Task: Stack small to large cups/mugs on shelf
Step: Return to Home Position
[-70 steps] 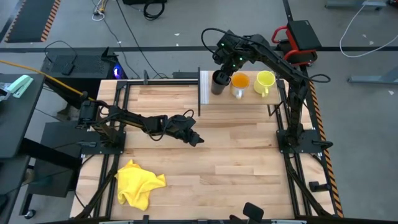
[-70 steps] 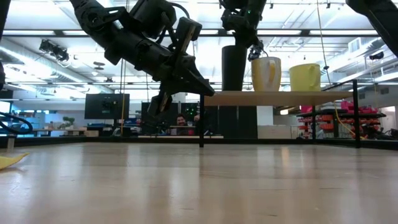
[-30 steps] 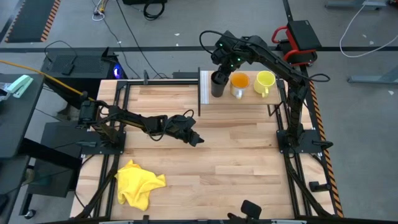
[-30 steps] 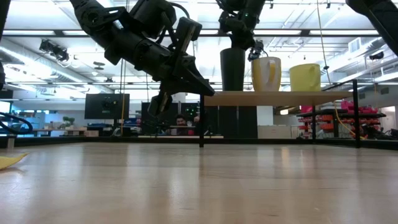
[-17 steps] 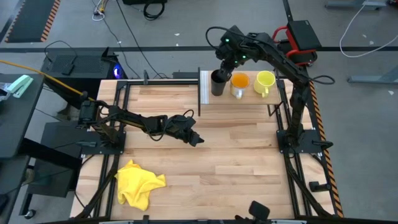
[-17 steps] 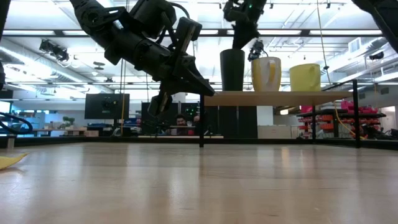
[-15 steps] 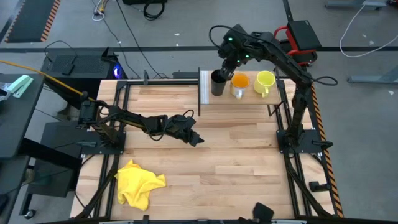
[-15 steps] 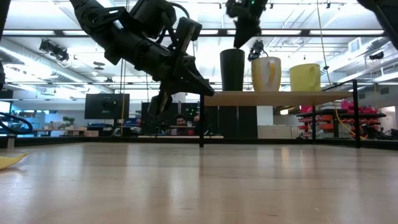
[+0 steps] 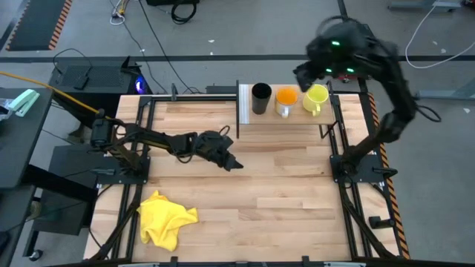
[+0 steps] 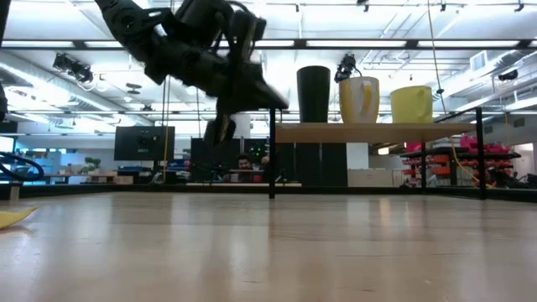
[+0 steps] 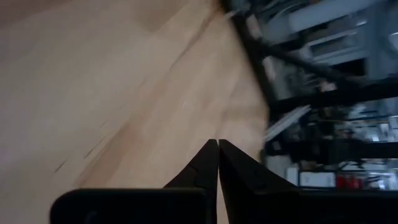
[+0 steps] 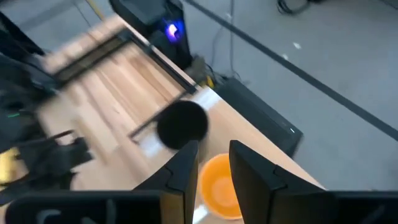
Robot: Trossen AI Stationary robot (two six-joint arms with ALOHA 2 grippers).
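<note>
Three cups stand in a row on their bases on the light-wood shelf (image 9: 297, 121) (image 10: 377, 127). They are the black cup (image 9: 260, 98) (image 10: 313, 94) (image 12: 181, 124), the orange cup (image 9: 286, 97) (image 10: 358, 99) (image 12: 222, 193) and the yellow-green mug (image 9: 315, 99) (image 10: 411, 104). My right gripper (image 9: 303, 76) (image 12: 214, 167) is open, high above the shelf, over the orange cup and the mug, touching nothing. My left gripper (image 9: 231, 163) (image 10: 281, 104) (image 11: 218, 149) is shut and hangs above the middle of the tabletop, left of the shelf.
A yellow cloth (image 9: 167, 216) (image 10: 13, 216) lies crumpled near the table's near left corner. A pale strip lies flat on the shelf's left end beside the black cup. Bare planks (image 9: 282, 193) stretch between the shelf and the near edge. Black frame rails run along both table sides.
My right gripper has come up off the black cup's rim, leaving the cup standing on the shelf. It has then swung quickly upward and toward the table's right edge. My left gripper has risen a little above the table.
</note>
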